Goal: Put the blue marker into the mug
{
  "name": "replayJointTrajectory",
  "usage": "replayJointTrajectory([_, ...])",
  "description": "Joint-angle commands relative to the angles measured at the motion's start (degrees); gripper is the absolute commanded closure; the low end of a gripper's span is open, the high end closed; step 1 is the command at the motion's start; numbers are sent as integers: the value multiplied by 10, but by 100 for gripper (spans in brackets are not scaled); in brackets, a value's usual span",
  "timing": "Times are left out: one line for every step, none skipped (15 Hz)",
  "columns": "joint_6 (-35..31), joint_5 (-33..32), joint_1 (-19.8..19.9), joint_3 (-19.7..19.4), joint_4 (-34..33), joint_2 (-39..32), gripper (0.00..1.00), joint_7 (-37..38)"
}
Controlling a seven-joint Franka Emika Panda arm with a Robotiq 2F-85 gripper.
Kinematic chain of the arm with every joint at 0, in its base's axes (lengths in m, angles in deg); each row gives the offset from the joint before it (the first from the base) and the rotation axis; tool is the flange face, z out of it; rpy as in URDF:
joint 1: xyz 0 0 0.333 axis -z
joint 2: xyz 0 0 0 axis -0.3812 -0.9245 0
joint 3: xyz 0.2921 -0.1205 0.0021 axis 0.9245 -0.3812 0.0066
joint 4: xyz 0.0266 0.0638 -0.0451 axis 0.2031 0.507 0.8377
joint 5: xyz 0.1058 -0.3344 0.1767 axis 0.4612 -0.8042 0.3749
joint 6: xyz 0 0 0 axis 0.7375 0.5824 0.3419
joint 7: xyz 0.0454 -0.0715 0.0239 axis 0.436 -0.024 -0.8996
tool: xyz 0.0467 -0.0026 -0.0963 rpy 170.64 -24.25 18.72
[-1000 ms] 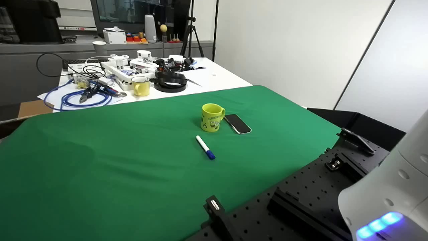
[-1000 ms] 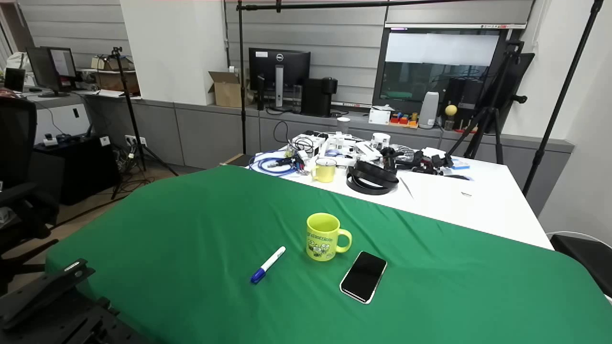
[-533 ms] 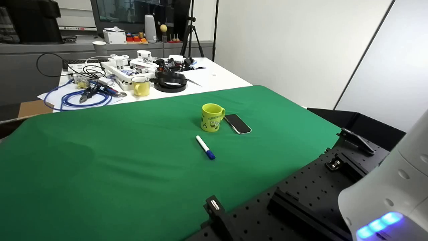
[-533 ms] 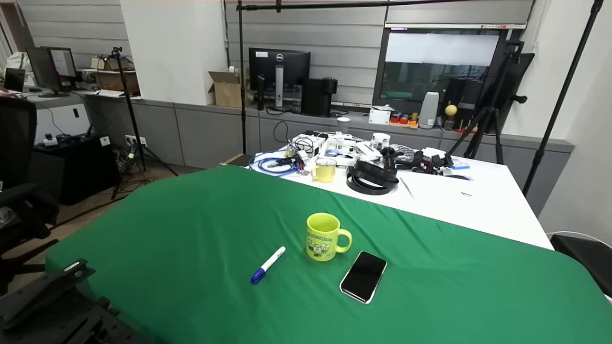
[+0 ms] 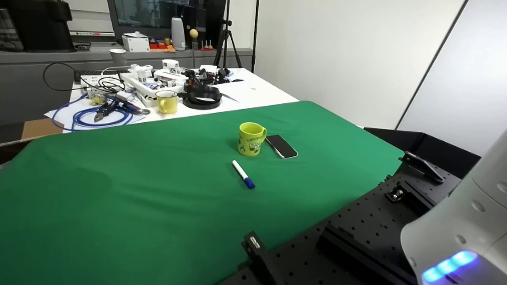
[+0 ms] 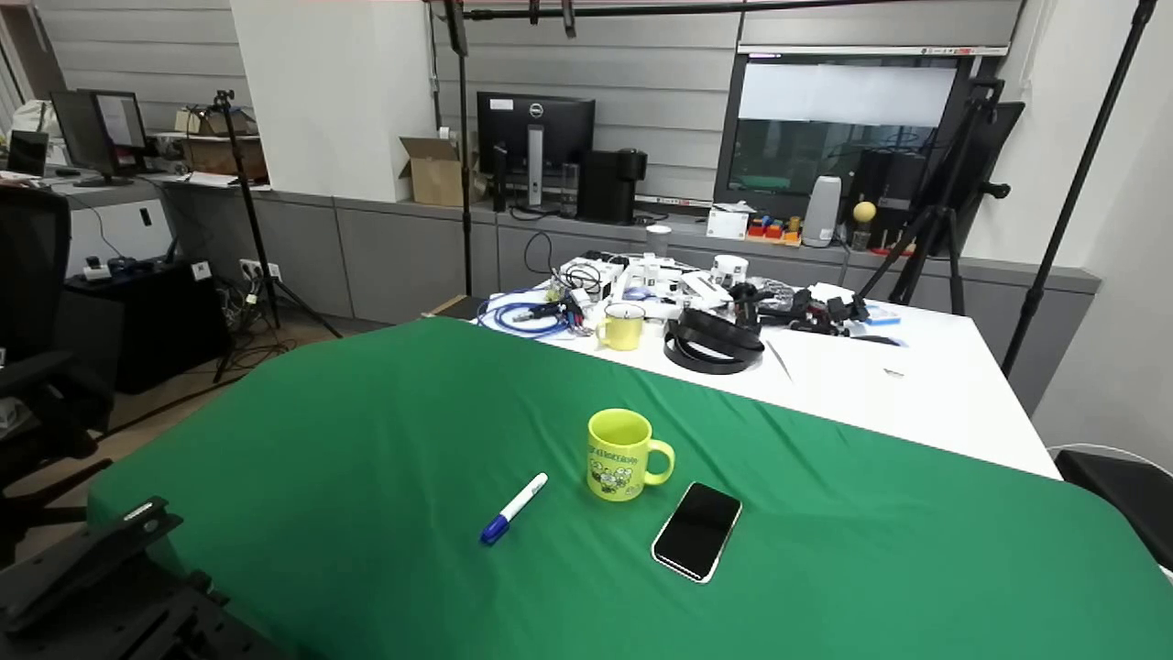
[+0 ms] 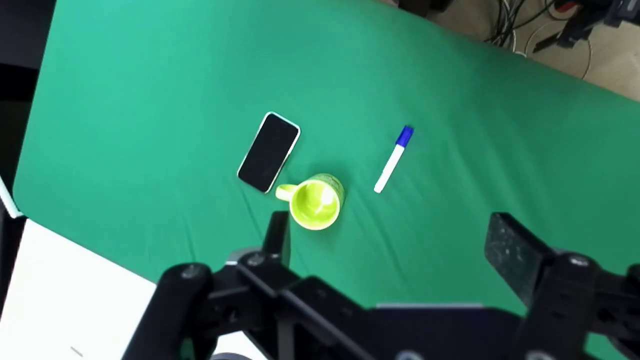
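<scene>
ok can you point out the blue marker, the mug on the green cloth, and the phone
Blue marker (image 7: 393,159): in the wrist view, on its white barrel.
Mug (image 6: 617,465): in an exterior view, on its printed outer wall.
Phone (image 7: 269,152): in the wrist view, on its dark screen.

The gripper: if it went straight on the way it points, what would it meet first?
The open gripper points down at the cloth, likely meeting it first; depth is unclear, so the mug or marker could lie in its path.
</scene>
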Motion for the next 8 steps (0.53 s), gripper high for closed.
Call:
replayJointTrajectory([-25,38,1,-19,-75,-72,0,-30])
replayJointTrajectory([-32,48,1,-21,-85,-83,0,-34])
replayJointTrajectory([-27,53,2,-20,-96,-94,0,-23])
replayJointTrajectory([-39,37,1,-17,-57,-69,0,-23])
replayJointTrajectory([-39,39,1,-18,-64,-78,0,-23])
replayJointTrajectory([-39,39,1,-18,-63,-80,0,-23])
replayJointTrajectory([-39,39,1,-17,-61,-80,0,-23])
replayJointTrajectory([-39,39,1,-17,-61,-79,0,-23])
